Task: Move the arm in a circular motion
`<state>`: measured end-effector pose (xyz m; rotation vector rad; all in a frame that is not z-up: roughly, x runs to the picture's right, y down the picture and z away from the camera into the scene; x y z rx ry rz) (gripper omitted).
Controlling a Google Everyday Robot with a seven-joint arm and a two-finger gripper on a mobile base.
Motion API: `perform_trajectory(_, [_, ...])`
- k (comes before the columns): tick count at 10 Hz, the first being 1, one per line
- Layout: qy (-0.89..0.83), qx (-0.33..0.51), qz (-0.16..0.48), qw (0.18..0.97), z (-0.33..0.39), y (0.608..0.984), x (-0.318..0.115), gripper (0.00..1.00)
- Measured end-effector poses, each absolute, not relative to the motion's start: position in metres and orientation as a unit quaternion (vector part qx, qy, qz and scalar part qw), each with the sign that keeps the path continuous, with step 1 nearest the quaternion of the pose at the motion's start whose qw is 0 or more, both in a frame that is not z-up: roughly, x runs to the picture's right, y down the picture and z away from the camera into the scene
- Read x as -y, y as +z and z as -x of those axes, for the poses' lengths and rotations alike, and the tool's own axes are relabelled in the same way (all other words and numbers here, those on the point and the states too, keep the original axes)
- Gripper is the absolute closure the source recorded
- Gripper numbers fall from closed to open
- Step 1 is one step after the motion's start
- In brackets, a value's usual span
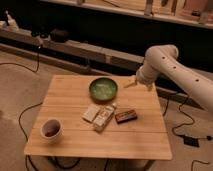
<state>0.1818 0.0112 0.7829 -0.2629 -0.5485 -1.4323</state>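
Note:
The arm (172, 62) is thick, white and rounded, with small dark dots on its casing. It reaches in from the right edge and bends over the table's far right corner. Its gripper (130, 84) is the yellowish-tan tip, pointing down well above the table's back right part, to the right of the green bowl (103, 88) and apart from it. It holds nothing that I can see.
On the wooden table (70, 100) lie a white cup (51, 129) at front left, two snack packs (99, 116) in the middle and a brown bar (126, 116) beside them. Cables (186, 125) run on the floor. A dark shelf (75, 47) stands behind.

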Motion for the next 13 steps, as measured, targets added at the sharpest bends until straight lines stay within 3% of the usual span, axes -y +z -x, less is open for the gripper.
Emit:
perform_trajectory(3, [-0.685,0.276,0.109,0.665,-0.142,0.768,-0.039,0.20])
perform_trajectory(7, [-0.750,0.303,0.090,0.581,-0.112,0.694,-0.090,0.20])
perform_trajectory(11, [-0.768,0.278,0.145,0.558,-0.167,0.653,-0.139,0.20])
perform_trajectory(13, [-0.752,0.231,0.181,0.591,-0.228,0.654,-0.131,0.20])
